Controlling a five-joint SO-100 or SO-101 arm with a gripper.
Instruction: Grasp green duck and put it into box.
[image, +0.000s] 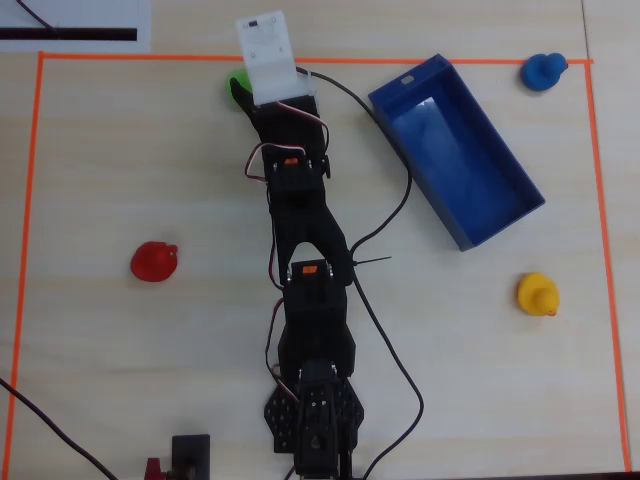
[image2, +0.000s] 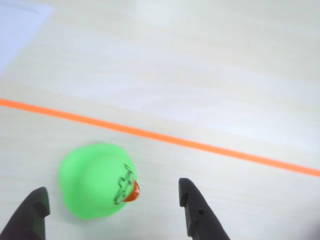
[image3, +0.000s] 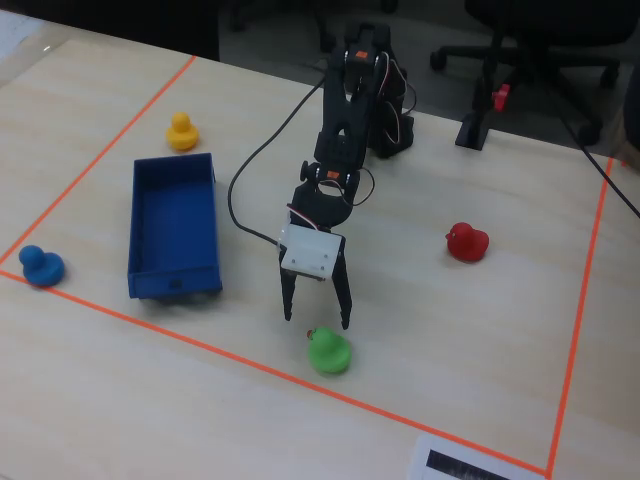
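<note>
1. Green duck sits lower left in the wrist view, just inside the orange tape line, beak toward my right finger.
2. My gripper is spread wide and empty; the duck lies between the fingertips, nearer the left one.
3. Judgement: descend, shifting slightly left to centre, before closing.
4. Blue box stands well apart, at left in the fixed view.

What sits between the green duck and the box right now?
Only bare table, my gripper and the arm's black cable, in the fixed view: green duck, box, gripper, cable.
</note>
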